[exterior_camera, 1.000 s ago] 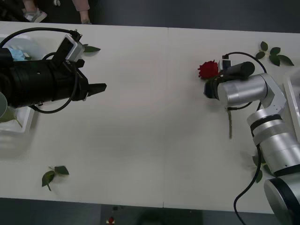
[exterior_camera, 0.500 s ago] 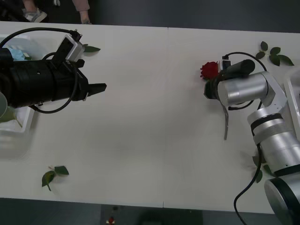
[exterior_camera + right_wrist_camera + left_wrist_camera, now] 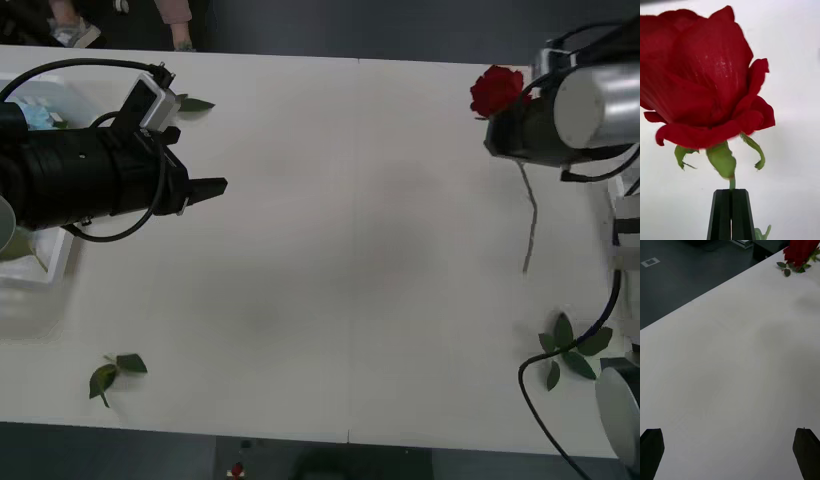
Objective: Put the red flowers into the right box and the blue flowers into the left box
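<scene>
So the right arm swung up and toward the far right corner of the table [image 3: 330, 300] compared with a moment ago, taking the rose [image 3: 497, 89] with it. The bloom used to sit closer to the middle of the right half, now it's up near the far edge. The leaf sprig [image 3: 570, 347] that the arm was covering is out in the open near the right front.

The right gripper [image 3: 731, 195] is pinching the rose stem just under the bloom, black fingers [image 3: 720, 213] pressed together with the thin green stem caught between them. In the right wrist view the red head [image 3: 703, 75] sits right above the fingertips with its green sepals hanging down. From the front, the rest of the stem [image 3: 529, 225] trails down from the gripper toward the robot, off the table as far as I can tell.

The left gripper [image 3: 205, 187] hasn't budged, hovering over the left half of the table, fingers [image 3: 651, 450] spread wide apart with nothing in them. The left box [image 3: 48, 262] is under that arm at the left edge, with a bit of blue flower [image 3: 38, 115] peeking out behind the arm. A white edge of the right box [image 3: 628, 210] shows at the far right. Another leaf sprig [image 3: 115, 372] lies near the left front, one more [image 3: 193, 103] near the far left.
</scene>
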{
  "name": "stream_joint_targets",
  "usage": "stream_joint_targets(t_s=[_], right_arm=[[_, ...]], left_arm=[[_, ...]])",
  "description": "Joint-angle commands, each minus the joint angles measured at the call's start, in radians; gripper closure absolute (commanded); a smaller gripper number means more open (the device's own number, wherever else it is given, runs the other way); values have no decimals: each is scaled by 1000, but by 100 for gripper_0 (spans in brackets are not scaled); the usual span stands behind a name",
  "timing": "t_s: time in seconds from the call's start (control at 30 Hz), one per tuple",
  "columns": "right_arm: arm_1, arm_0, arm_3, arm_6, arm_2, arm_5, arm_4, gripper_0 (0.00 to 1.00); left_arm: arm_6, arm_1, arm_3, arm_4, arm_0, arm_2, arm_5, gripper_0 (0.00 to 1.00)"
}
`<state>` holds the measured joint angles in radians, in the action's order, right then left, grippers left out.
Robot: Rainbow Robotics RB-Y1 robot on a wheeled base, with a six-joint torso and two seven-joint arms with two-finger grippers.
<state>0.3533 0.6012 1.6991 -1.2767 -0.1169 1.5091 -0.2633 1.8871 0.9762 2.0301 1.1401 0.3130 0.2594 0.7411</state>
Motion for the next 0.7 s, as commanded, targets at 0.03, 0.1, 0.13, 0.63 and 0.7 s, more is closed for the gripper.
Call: stream_joint_targets(t_s=[0.03, 0.1, 0.13, 0.63, 0.7], right_arm=[[53, -60, 174, -35, -127, 79, -10, 100], [79, -97, 217, -95, -199, 103, -30, 100], [87, -107, 224, -113, -225, 108, -45, 100], [228, -327, 183, -285, -547, 95, -128, 100], [233, -331, 139, -299, -569, 63, -117, 100]], left_arm=[[18, 3, 13, 7, 12, 0, -9, 0], [18, 3, 13, 7, 12, 0, -9, 0], [18, 3, 13, 7, 12, 0, -9, 0], [18, 3, 13, 7, 12, 0, -9, 0], [18, 3, 13, 7, 12, 0, -9, 0]])
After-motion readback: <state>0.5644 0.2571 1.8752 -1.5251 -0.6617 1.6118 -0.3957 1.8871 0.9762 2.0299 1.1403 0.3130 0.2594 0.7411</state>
